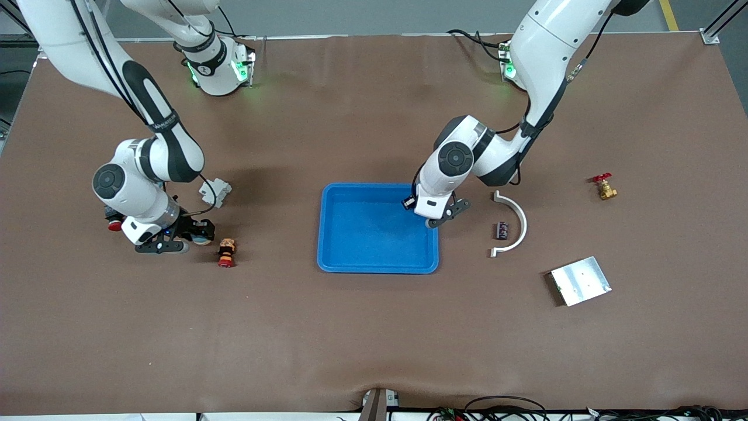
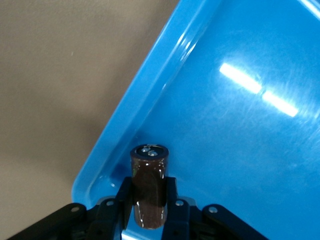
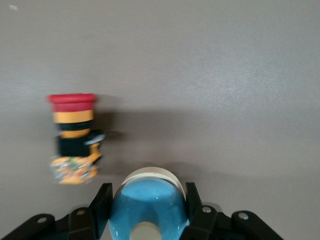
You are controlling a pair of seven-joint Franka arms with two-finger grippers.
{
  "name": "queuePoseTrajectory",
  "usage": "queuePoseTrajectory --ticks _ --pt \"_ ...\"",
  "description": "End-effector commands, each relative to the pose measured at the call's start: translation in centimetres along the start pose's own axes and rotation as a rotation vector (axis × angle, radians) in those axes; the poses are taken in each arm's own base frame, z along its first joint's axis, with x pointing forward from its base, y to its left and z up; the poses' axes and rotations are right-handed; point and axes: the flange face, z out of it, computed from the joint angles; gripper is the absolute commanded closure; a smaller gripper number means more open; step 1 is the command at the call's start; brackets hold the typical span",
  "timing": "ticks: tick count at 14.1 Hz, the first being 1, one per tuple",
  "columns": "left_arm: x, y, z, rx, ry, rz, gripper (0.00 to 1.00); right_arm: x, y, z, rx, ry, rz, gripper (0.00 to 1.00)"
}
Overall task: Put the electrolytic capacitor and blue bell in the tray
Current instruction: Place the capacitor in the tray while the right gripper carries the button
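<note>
Both grippers are clenched: left gripper (image 2: 148, 207) grasps the capacitor (image 2: 149, 192) over the tray (image 1: 374, 263) (at its top-right corner), right gripper (image 3: 148, 210) the blue bell (image 3: 147, 207).

My left arm reaches down from its base, wrist bent, and my left gripper (image 2: 148, 202) hangs over the tray (image 1: 350, 260) corner, jaws clamped on the electrolytic capacitor (image 2: 149, 190). My right arm folds low at its end of the worktop, well apart from the tray; my right gripper (image 3: 148, 212) squeezes the blue bell (image 3: 148, 207).
</note>
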Motion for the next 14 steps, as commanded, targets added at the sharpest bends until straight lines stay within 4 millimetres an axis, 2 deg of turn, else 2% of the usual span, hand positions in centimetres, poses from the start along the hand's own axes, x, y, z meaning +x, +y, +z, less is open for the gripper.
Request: queuePoseTrajectory --ticks 1,5,6,7,8,11,14 --pt "0.5 0.5 0.1 -0.027 0.029 -0.013 1.0 -0.5 -2.8 -6.1 0.001 -0.009 0.037 1.0" --pt "0.6 0.5 0.0 -0.028 0.032 -0.018 1.0 -1.3 -6.5 -12.5 -0.003 -0.016 0.098 1.0" --pt "0.9 0.5 -0.3 -0.03 0.042 -0.008 0.68 -1.7 -7.3 -13.8 -0.004 -0.014 0.107 1.0" --pt "0.9 0.6 -0.9 -0.035 0.053 0.0 0.3 -1.7 -8.6 -14.9 -0.002 -0.002 0.109 1.0" --pt "1.0 0.7 -1.7 -0.042 0.06 0.001 0.0 -1.7 -9.7 -15.3 -0.001 -0.005 0.13 1.0" --pt "0.9 0.9 -4.7 -0.053 0.079 0.001 0.0 -2.4 -14.0 -15.2 0.002 -0.004 0.192 1.0" --pt "2.7 -0.1 -9.0 -0.043 0.103 -0.012 0.0 -3.3 -18.0 -15.1 0.004 0.002 0.246 1.0"
